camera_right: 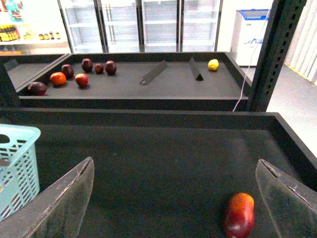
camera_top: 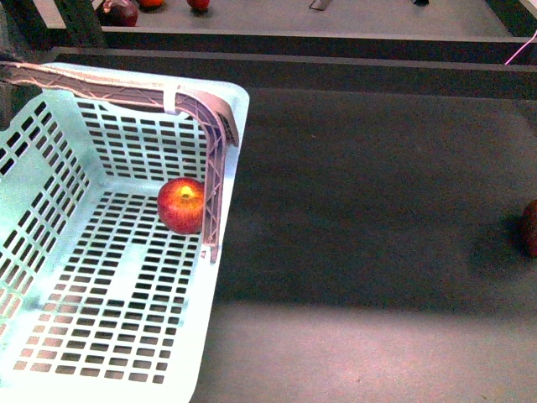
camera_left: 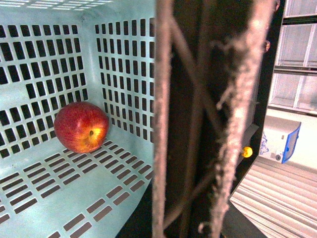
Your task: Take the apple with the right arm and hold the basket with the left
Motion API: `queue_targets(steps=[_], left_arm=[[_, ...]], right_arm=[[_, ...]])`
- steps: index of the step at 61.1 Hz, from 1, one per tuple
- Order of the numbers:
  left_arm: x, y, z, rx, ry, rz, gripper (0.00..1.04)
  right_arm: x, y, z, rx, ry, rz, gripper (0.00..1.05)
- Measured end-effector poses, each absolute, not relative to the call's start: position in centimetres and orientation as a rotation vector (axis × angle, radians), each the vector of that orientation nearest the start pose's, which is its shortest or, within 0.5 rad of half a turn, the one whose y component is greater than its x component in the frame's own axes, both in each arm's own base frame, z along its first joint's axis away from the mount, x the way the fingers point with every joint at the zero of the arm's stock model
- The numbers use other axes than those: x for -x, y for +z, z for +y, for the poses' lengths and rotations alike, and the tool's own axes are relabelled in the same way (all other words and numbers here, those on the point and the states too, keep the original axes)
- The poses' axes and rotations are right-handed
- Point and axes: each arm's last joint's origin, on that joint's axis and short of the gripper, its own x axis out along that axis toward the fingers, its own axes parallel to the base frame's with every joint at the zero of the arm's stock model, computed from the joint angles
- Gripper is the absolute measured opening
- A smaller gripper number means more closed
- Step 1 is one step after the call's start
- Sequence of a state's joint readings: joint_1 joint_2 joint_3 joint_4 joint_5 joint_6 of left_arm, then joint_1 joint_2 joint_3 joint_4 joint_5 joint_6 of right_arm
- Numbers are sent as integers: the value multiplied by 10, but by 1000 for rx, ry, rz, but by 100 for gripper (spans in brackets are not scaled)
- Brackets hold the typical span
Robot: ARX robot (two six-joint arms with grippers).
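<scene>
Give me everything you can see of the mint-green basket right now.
The basket is a pale mint-green plastic crate with slotted walls and floor, standing upright on the dark surface at the robot's left. A red apple rests on its floor in the far right corner. The basket's pinkish-brown handle arches over it and comes down at the right wall beside the apple.

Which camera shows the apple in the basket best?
Left wrist view: the apple is close and unobstructed. The front view has the basket's handle crossing its edge; the right wrist view misses it.
</scene>
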State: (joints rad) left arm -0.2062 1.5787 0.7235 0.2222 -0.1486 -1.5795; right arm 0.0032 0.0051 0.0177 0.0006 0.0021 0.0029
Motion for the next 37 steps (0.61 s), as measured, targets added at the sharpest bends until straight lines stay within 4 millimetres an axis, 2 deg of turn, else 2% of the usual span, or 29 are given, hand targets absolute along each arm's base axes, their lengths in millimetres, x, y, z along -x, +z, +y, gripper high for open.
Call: queue_targets(steps=[6, 24, 37], left_arm=[[-296, 152, -54, 1411, 477, 575, 6], [-280, 144, -45, 1419, 504, 614, 7], [-269, 148, -47, 1422, 515, 624, 41]], right_arm=[[-97, 169, 0, -3, 1, -13, 96], [-97, 169, 0, -3, 1, -14, 96], [-97, 169, 0, -3, 1, -14, 96]])
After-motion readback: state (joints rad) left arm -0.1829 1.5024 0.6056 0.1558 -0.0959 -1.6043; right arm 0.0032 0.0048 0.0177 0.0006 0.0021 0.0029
